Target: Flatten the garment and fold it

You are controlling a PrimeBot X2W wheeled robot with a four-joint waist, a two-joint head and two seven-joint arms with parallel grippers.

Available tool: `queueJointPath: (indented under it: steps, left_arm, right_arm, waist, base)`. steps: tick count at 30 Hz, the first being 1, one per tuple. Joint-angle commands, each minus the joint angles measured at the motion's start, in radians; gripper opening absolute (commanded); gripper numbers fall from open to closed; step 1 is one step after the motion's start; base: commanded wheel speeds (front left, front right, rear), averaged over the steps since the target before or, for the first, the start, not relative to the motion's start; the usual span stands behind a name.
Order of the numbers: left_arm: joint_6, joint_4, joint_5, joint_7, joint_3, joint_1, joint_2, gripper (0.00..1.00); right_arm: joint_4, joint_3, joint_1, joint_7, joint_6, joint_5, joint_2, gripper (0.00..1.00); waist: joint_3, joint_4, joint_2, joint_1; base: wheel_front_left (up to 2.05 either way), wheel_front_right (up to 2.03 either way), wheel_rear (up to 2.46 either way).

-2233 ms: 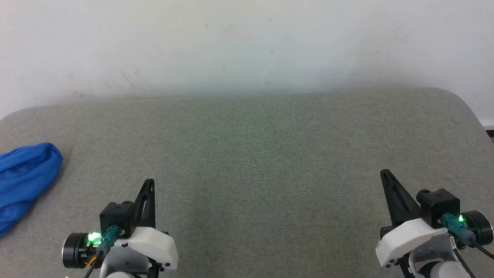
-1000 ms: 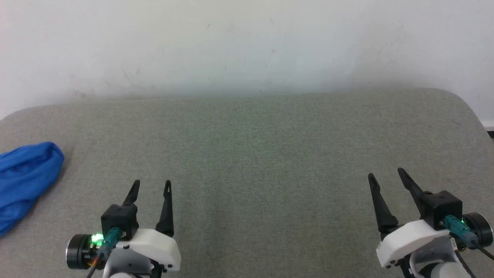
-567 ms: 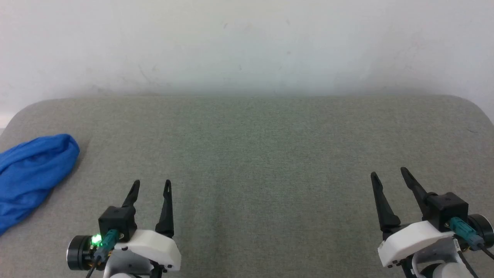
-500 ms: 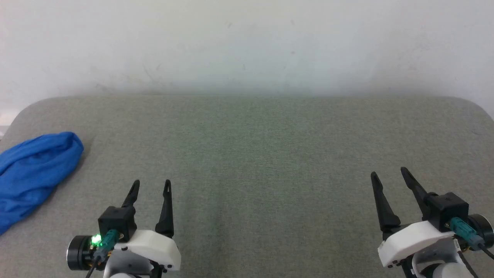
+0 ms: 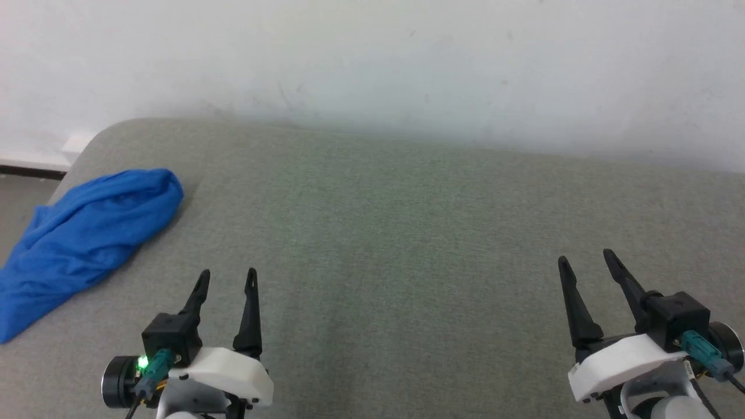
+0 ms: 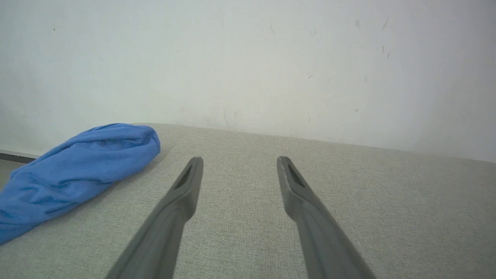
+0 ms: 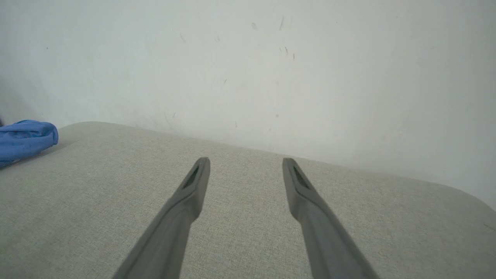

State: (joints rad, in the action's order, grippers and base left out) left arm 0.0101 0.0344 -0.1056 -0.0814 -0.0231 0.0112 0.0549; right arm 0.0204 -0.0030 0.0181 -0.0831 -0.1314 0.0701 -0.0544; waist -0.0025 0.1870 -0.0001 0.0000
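Note:
The garment (image 5: 87,235) lies bunched in a bright blue heap at the left end of the grey padded surface (image 5: 396,233); no sleeves, collar or lettering show. The same garment (image 6: 73,170) sits at the left of the left wrist view, and a corner of the garment (image 7: 25,139) shows at the far left of the right wrist view. My left gripper (image 5: 227,278) stands open near the front, to the right of the heap and apart from it. Far to the right my right gripper (image 5: 585,261) is open too, with nothing between its fingers.
A pale wall (image 5: 372,64) runs right behind the surface. The surface's rounded left corner (image 5: 99,131) drops to the floor (image 5: 17,195) just beyond the heap, and a dark baseboard runs along the wall there.
Both grippers went from shut to open early on. Since then the camera has turned left, so the garment and the left corner of the surface sit further into the picture.

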Motion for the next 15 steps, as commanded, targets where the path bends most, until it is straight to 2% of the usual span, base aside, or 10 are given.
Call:
queueJointPath:
  steps: [1,15]
  left_arm:
    - [0.005,0.005,-0.010,-0.013,-0.002,-0.011,-0.002,1.00]
    - [0.011,0.014,-0.047,-0.043,-0.012,-0.006,-0.002,1.00]
  right_arm:
    - [0.001,0.001,-0.004,-0.012,0.000,0.009,0.002,1.00]
    - [-0.006,0.009,-0.003,-0.041,0.000,0.023,0.002,1.00]
  waist:
    - [0.001,0.038,0.0001,0.0000]
    - [0.003,0.135,0.0001,0.0000]
  base:
    - [0.00,0.00,0.00]
    - [-0.07,-0.07,-0.07]
